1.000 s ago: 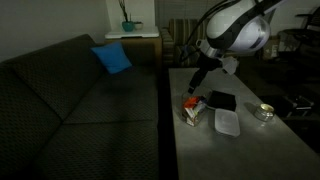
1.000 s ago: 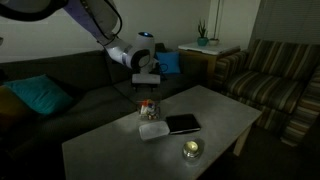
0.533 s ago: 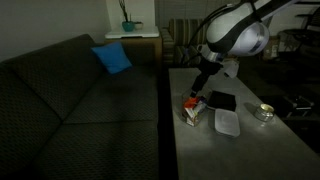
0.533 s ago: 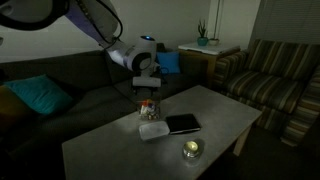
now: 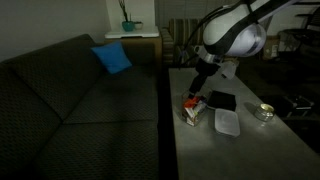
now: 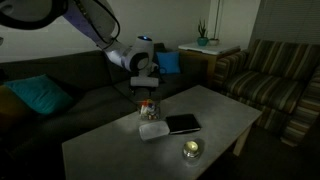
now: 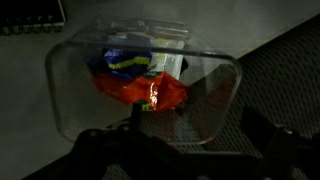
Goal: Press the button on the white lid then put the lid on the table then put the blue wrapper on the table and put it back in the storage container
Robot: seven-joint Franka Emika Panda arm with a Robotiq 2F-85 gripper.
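The gripper (image 5: 197, 90) hangs, jaws wide and empty, over the clear round-cornered plastic box (image 7: 68, 95) holding a crinkled blue wrapper (image 7: 128, 62) and an orange wrapper (image 7: 140, 93). The flat white lid (image 5: 227, 122) lies beside it on the grey table (image 5: 245, 155).

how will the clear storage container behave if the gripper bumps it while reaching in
The storage container looks like clear plastic holding only a few crinkled wrappers, so it is probably light and would slide on the smooth table. It stands taller than the white lid lying beside it, so a high sideways push might tip it.
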